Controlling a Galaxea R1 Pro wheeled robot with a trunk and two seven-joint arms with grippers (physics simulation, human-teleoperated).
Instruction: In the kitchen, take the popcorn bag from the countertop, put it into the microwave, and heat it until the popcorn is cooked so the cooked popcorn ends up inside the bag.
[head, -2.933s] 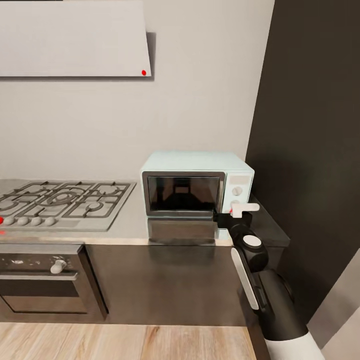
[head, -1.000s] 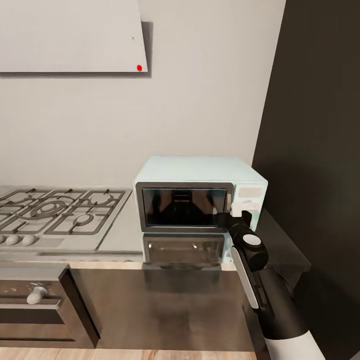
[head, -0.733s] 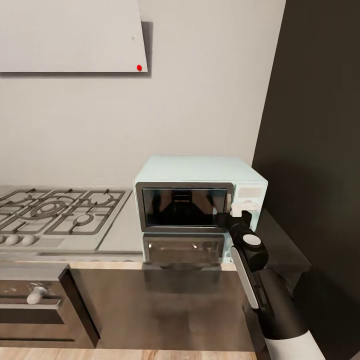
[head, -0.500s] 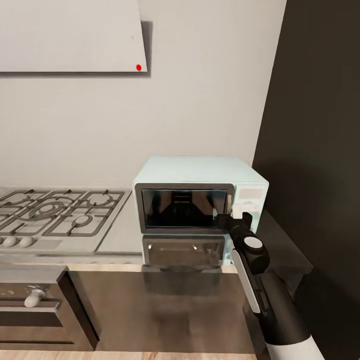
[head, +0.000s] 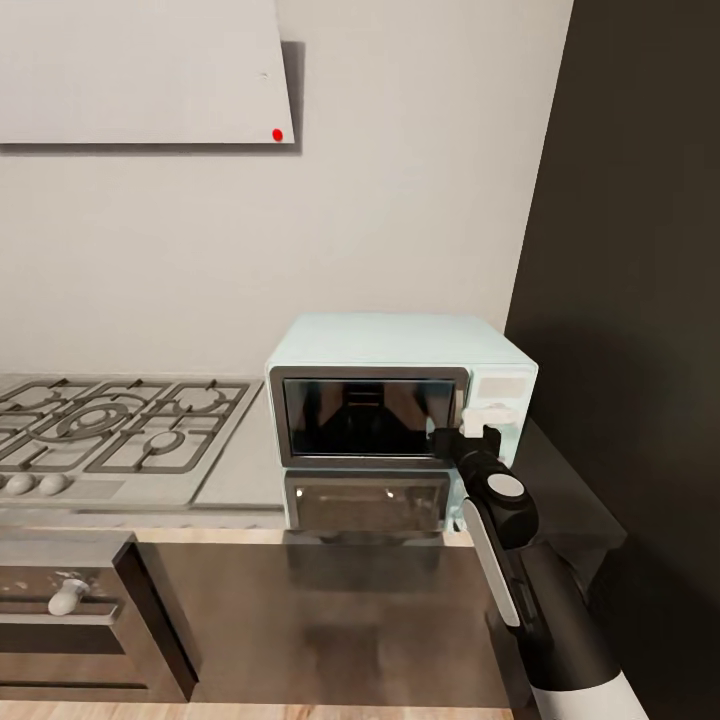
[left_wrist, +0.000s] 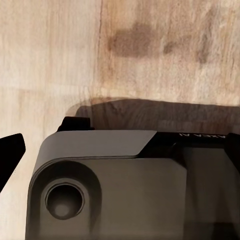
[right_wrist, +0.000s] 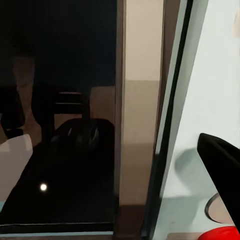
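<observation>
The pale mint-blue microwave (head: 395, 345) stands on the counter with its dark glass door (head: 365, 415) shut. My right gripper (head: 468, 428) is held up against its front, at the seam between the door's right edge and the white control panel (head: 503, 385), and looks open. Up close, the right wrist view has the dark glass (right_wrist: 60, 125), the grey door frame (right_wrist: 140, 115) and one black finger (right_wrist: 222, 155). My left gripper (left_wrist: 120, 145) hangs low over the wooden floor, open and empty. The popcorn bag and the popcorn are out of view. The light-grey countertop (head: 238, 470) lies left of the microwave.
A gas hob (head: 110, 425) sits left of the microwave, with a dark steel oven (head: 70, 600) below and a white hood (head: 140, 70) above. A tall dark cabinet (head: 640, 300) walls off the right. The robot's grey base (left_wrist: 125, 185) lies under the left gripper.
Since the earliest frame the camera has moved closer to the microwave. The right gripper stays at the door's right edge. Over the last second nothing else has visibly changed.
</observation>
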